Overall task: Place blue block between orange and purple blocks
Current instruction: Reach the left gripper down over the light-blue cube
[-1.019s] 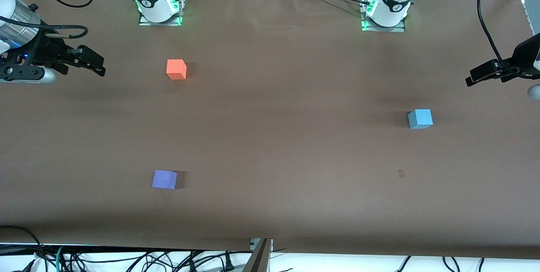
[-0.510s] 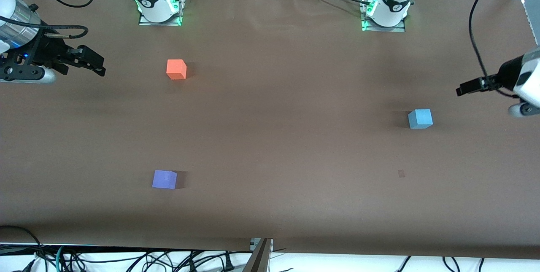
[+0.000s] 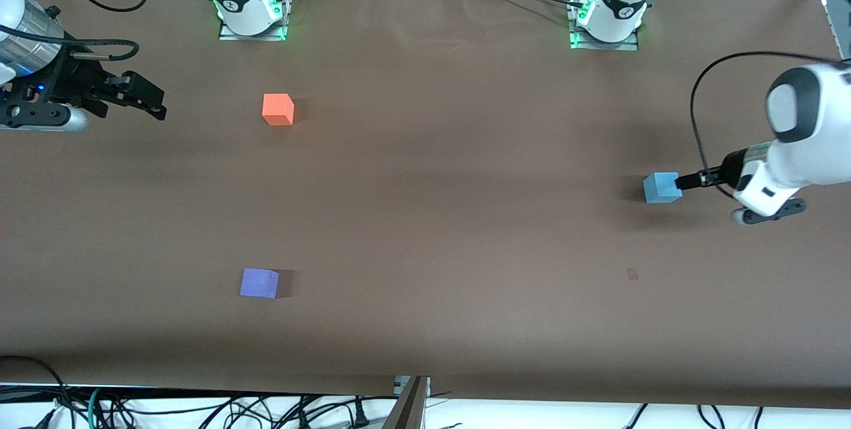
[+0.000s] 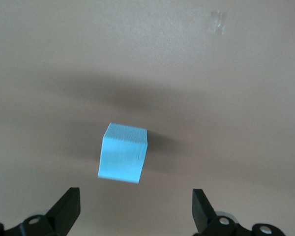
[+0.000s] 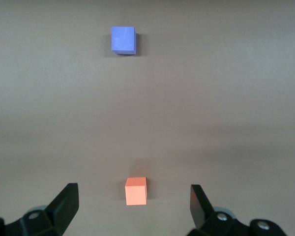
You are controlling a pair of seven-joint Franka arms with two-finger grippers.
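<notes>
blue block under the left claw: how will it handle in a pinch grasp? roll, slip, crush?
The blue block is a flat-faced cube resting on one face, so it probably won't roll or tip. Its matte surface likely gives the fingers decent friction. It looks solid and small, probably light. The left claw is open, wider than the block.

Left pincer (image 3: 685,181) over blue block (image 3: 661,188)

Brown table (image 3: 432,216), small tape mark (image 3: 632,274)
</notes>
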